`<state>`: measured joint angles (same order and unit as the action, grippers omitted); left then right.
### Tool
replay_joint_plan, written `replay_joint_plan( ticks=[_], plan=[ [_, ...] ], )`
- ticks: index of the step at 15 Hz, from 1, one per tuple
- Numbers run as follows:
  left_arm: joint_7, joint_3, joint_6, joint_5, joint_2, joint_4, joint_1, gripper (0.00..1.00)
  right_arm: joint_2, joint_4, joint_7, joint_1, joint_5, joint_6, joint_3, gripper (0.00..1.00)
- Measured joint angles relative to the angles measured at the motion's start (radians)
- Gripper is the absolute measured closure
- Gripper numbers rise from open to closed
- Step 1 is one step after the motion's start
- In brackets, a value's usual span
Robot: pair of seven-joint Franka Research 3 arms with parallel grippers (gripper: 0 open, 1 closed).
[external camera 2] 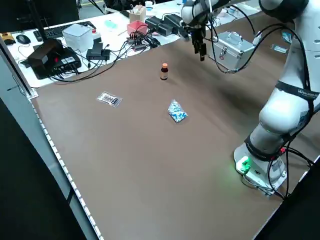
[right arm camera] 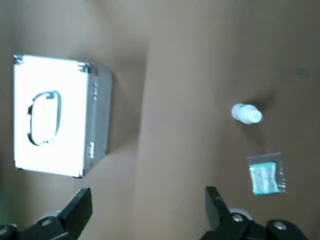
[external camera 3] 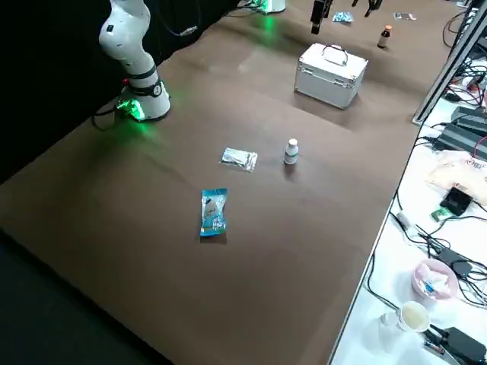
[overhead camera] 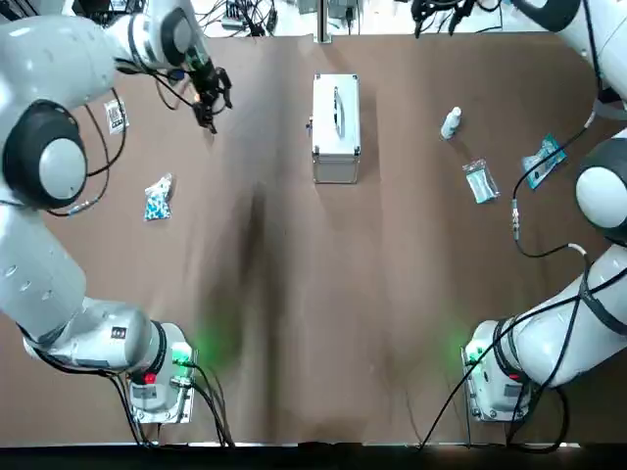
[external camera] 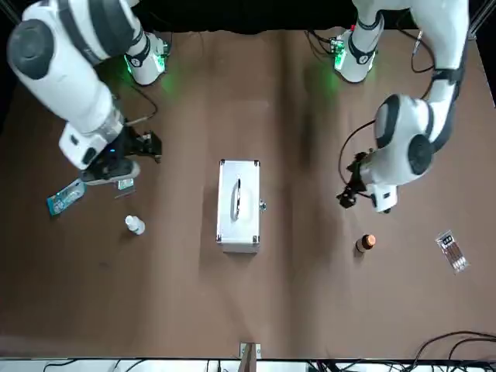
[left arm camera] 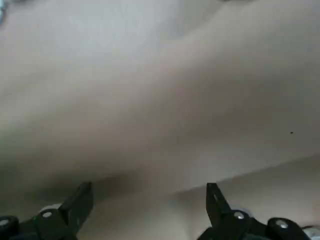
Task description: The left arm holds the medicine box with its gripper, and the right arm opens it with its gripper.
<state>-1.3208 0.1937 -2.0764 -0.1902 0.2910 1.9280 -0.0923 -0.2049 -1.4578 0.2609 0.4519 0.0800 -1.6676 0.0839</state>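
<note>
Top view: the medicine box (overhead camera: 336, 127) stands shut on the brown table (overhead camera: 323, 323), at 12 o'clock from the table's middle, its handle on the lid; the left gripper (overhead camera: 208, 103) hangs at the box's 9 o'clock, well apart from it and touching nothing; a white bottle (overhead camera: 451, 122) is at the box's 3 o'clock, a clear bag (overhead camera: 480, 181) at its 4 o'clock, a blue packet (overhead camera: 544, 157) farther out the same way; a blue-and-white pouch (overhead camera: 158, 198) lies at the box's 8 o'clock

Front view: the right gripper (external camera: 149, 146) hovers at the box's 10 o'clock, apart from it; the left gripper is at the box's 3 o'clock, with a brown bottle (external camera: 365, 243) at that gripper's 5 o'clock

Left side view: the left gripper points down above the table, beside the box with a clear gap

Right side view: the box's lid is down; the white bottle stands upright, the clear bag just beside it

Left wrist view: the jaws are spread wide, only bare table between them

Right wrist view: the jaws are spread and hold nothing; the shut box, the bottle and the bag lie well beyond them
</note>
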Motion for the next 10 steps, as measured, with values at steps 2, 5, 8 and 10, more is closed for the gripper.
replay_joint_plan(
  ticks=[2, 5, 8, 10],
  plan=[
    [-0.130, 0.002, -0.076, -0.034, 0.050, 0.000, -0.054, 0.00, -0.015, 0.000, 0.050, 0.024, 0.023, -0.064, 0.000, 0.00],
    [-0.294, 0.005, -0.197, -0.067, 0.116, -0.012, -0.141, 0.00, -0.053, 0.000, 0.127, 0.045, 0.082, -0.136, 0.000, 0.00],
    [-0.457, 0.006, -0.235, -0.088, 0.199, -0.108, -0.206, 0.00, -0.099, 0.000, 0.161, 0.093, 0.094, -0.187, 0.000, 0.00],
    [-0.560, 0.006, -0.236, -0.088, 0.273, -0.210, -0.236, 0.00, -0.131, 0.000, 0.201, 0.136, 0.094, -0.263, -0.001, 0.00]
  ],
)
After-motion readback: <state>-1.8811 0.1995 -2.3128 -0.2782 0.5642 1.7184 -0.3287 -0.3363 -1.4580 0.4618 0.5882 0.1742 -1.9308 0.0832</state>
